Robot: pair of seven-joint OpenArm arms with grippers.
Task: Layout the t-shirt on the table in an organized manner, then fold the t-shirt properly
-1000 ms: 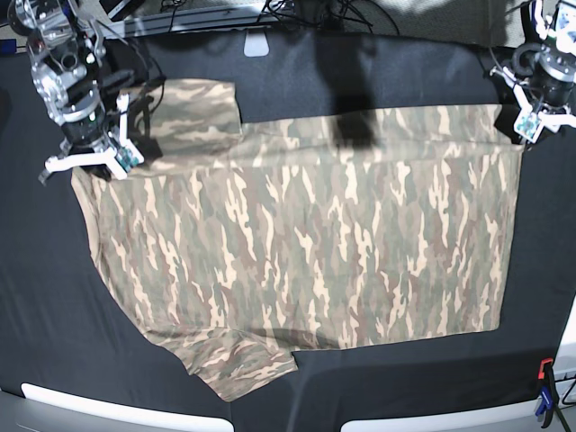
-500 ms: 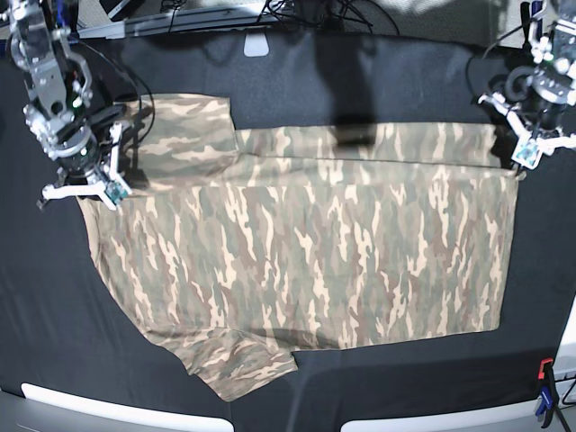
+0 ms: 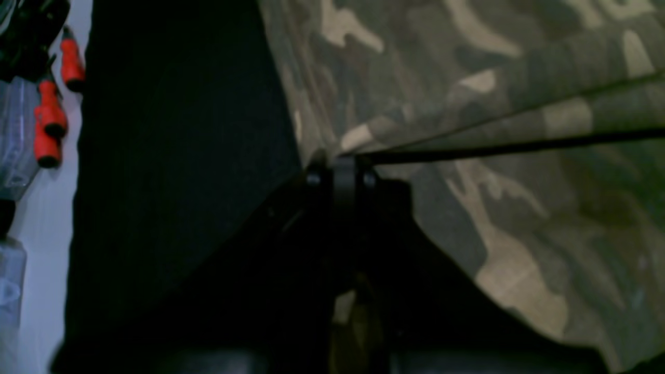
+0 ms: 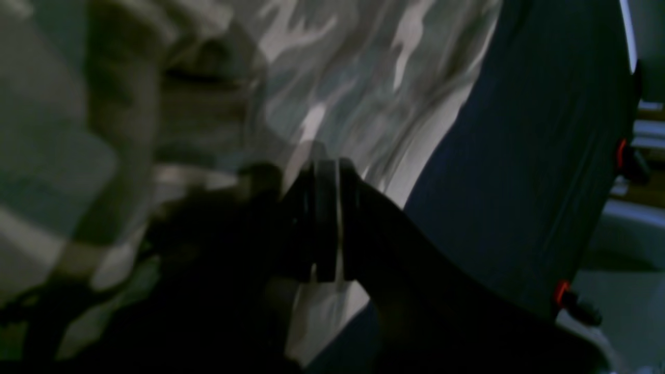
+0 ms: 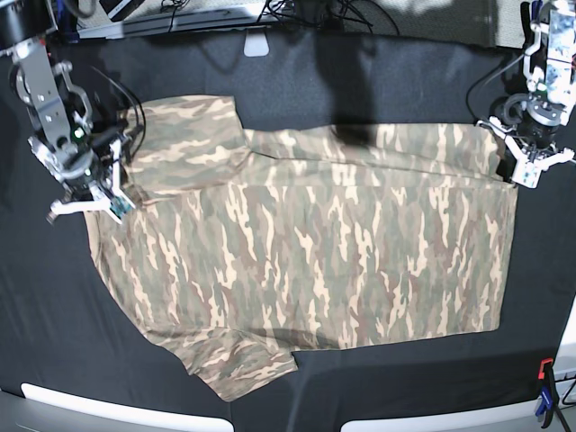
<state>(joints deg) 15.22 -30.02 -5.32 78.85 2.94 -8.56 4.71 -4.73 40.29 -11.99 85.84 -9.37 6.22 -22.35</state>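
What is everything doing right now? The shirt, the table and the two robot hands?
t-shirt: spread mostly flat on the table, far edge lifted and folding over, pinched at two corners.
table: covered in black cloth, mostly under the shirt.
left hand: shut on the t-shirt's corner.
right hand: shut on the t-shirt's edge near the sleeve.
clamp: fixed at the table's edge.

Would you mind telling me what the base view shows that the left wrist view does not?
Only the base view shows the whole t-shirt spread on the table, both sleeves, and the right claw shut on the shirt's edge. Only the left wrist view shows, close up, the left claw pinching a lifted corner of fabric, plus red-handled clamps beside the table. Both show the camouflage shirt, the black table cloth and the left claw shut on the shirt.
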